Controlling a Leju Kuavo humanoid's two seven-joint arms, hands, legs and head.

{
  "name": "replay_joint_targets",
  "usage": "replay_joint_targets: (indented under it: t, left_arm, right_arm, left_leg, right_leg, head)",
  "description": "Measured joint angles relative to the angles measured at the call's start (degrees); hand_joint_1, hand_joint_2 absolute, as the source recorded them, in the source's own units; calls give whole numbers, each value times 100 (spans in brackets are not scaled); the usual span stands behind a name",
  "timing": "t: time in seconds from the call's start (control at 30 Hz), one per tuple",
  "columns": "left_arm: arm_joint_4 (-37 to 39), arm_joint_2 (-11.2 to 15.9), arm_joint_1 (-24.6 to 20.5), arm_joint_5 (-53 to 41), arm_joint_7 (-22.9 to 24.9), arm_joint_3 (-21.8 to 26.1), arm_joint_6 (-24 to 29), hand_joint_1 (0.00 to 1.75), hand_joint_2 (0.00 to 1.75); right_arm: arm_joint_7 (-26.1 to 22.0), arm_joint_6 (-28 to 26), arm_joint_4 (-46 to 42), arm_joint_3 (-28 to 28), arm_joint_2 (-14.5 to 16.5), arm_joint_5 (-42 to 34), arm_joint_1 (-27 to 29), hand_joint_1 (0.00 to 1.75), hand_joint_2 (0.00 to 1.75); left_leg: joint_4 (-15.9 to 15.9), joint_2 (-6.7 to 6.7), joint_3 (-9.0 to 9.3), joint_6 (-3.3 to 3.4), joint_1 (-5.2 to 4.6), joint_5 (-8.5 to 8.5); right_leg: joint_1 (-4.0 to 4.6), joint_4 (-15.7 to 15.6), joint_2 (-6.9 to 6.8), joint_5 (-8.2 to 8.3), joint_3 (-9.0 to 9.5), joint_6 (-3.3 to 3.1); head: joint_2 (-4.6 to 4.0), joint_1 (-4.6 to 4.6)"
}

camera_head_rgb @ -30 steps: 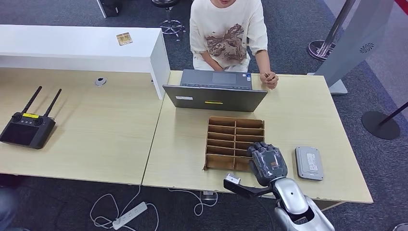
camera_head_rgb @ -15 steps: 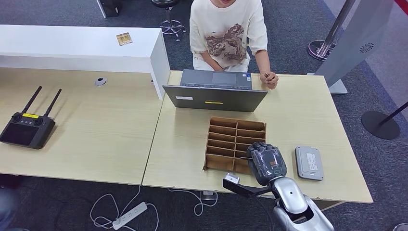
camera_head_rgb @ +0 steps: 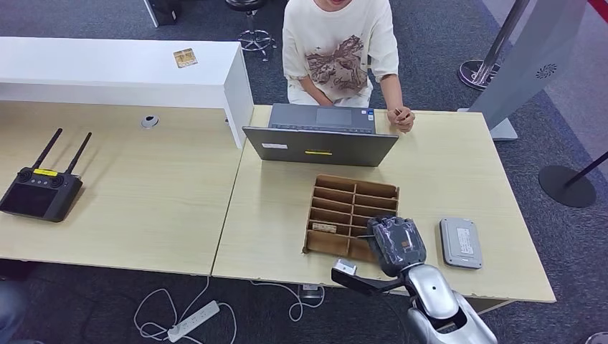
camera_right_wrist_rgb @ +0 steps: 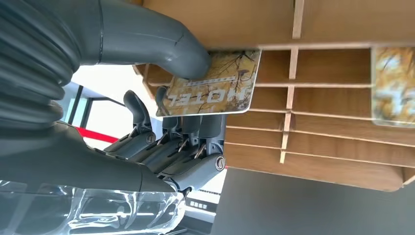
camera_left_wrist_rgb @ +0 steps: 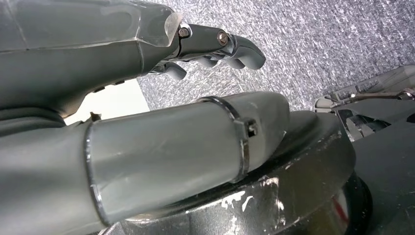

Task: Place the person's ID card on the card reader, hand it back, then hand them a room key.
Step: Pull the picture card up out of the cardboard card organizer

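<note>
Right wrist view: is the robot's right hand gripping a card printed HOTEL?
Yes, the right hand pinches the autumn-patterned HOTEL card between thumb and fingers, against the brown wooden slotted organizer.

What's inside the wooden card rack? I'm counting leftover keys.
The rack shows one card lying in a left slot; the right hand pinches a hotel card and hides nearby slots.

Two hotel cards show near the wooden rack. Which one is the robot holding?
The card printed HOTEL, pinched by the right hand under its thumb. The other card lies alone in a compartment of the rack, apart from the hand.
</note>
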Motion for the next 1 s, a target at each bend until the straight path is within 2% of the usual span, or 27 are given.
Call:
replay_joint_targets:
  t: [0.5, 0.6, 0.83, 1.0]
  left_arm:
    - [0, 25, 0, 2, 2, 2, 14, 0, 0]
    - [0, 23, 1, -1, 2, 2, 22, 0, 0]
    - [0, 22, 1, -9, 2, 2, 35, 0, 0]
    - [0, 20, 2, -14, 2, 2, 39, 0, 0]
  right_arm:
    - [-4, -9, -2, 1, 0, -94, -4, 136, 175]
    - [-6, -25, -2, 1, 0, -119, -3, 141, 175]
    - [-7, -154, -169, -74, -1, -193, 51, 168, 175]
    - [-17, -255, -365, -148, -21, -195, 120, 172, 175]
  left_leg:
    - [0, 0, 0, 0, 0, 0]
    - [0, 0, 0, 0, 0, 0]
    - [0, 0, 2, 0, 0, 0]
    - [0, 0, 2, 0, 0, 0]
  right_leg:
    - [0, 0, 0, 0, 0, 0]
    - [0, 0, 0, 0, 0, 0]
    - [0, 0, 0, 0, 0, 0]
    - [0, 0, 1, 0, -1, 0]
  head:
    - [-1, 0]
    - [-1, 0]
    - [-1, 0]
    - [-1, 0]
